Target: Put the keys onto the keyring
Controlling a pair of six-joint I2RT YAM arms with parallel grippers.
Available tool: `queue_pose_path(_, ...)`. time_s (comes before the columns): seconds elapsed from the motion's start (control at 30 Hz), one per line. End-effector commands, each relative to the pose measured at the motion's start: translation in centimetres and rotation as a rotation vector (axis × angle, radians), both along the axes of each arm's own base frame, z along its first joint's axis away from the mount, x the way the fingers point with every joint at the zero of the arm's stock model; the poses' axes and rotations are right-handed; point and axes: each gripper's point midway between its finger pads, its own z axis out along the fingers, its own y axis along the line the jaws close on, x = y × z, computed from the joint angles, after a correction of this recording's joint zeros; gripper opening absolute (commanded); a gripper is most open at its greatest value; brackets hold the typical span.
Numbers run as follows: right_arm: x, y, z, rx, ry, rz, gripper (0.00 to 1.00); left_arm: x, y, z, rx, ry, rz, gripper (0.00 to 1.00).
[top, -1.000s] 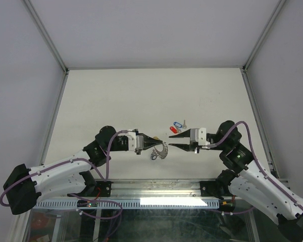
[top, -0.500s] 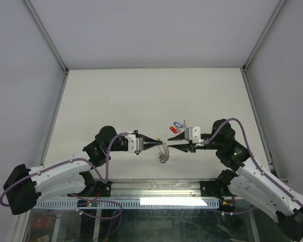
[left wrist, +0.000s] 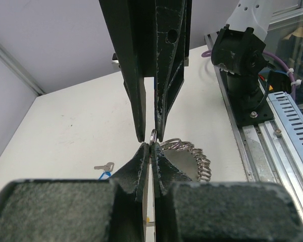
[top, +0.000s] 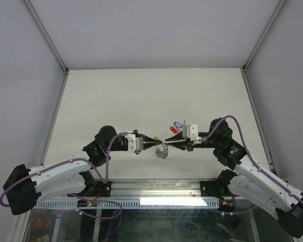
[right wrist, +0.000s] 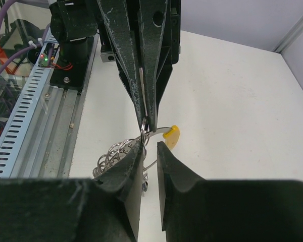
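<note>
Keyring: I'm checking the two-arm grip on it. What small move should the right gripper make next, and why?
Probably close the right gripper on the keyring. The left gripper already pinches its thin wire, and the right's fingertips appear to straddle that wire tip to tip with it, a small gap showing between them.

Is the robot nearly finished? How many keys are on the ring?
Not nearly. Done: the left gripper has pinched the keyring. In hand: the right gripper, jaws slightly apart, is meeting it at the ring's edge. Left: the blue-tagged key and red-tagged key lie on the table, and only a yellow tag shows on the ring.
</note>
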Motion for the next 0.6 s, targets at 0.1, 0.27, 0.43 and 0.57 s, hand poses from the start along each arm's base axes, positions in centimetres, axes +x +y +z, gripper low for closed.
queue_pose_path(0.1,-0.28,0.89,1.47,0.055,-0.039,0.031,0.16,-0.79,0.00,3.06,-0.080,-0.082,-0.036,0.00)
queue_pose_path(0.27,-0.29,1.12,1.48,0.058,-0.037,0.036,0.17,-0.67,-0.01,3.11,-0.081,-0.074,-0.030,0.00)
queue_pose_path(0.43,-0.27,1.25,1.58,0.064,-0.039,0.037,0.17,-0.63,-0.03,3.11,-0.081,-0.070,-0.029,0.00)
queue_pose_path(0.57,-0.17,1.32,1.54,0.065,-0.037,0.035,0.17,-0.58,-0.03,3.08,-0.080,-0.064,-0.025,0.00)
